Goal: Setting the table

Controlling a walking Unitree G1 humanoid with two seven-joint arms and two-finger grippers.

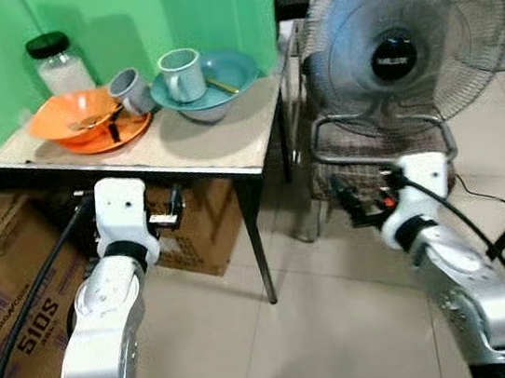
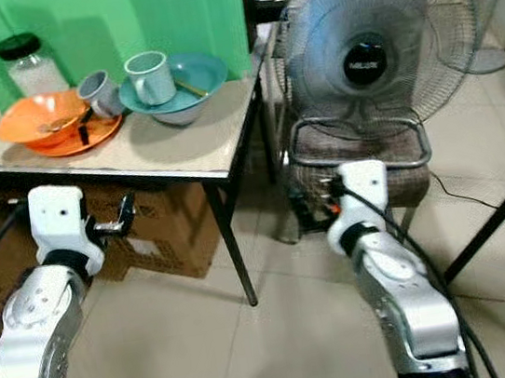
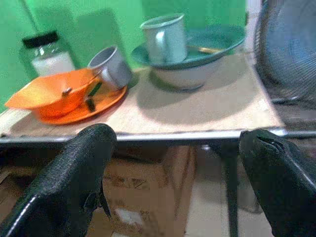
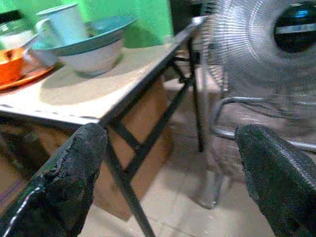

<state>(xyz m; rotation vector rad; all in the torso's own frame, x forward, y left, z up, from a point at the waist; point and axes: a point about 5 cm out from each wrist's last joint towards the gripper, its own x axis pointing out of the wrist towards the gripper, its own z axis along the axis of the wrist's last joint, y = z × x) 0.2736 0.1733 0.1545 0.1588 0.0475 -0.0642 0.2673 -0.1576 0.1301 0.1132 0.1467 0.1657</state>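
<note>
Mug (image 1: 183, 74) and spoon (image 1: 222, 85) sit in teal bowl (image 1: 234, 69) on table (image 1: 217, 137).

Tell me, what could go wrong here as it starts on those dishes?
The grey mug lies tipped between the orange bowl and the teal bowl; a nudge might roll it. The pale mug stands inside the teal bowl and could topple when lifted. The standing fan is close beside the right gripper.
</note>
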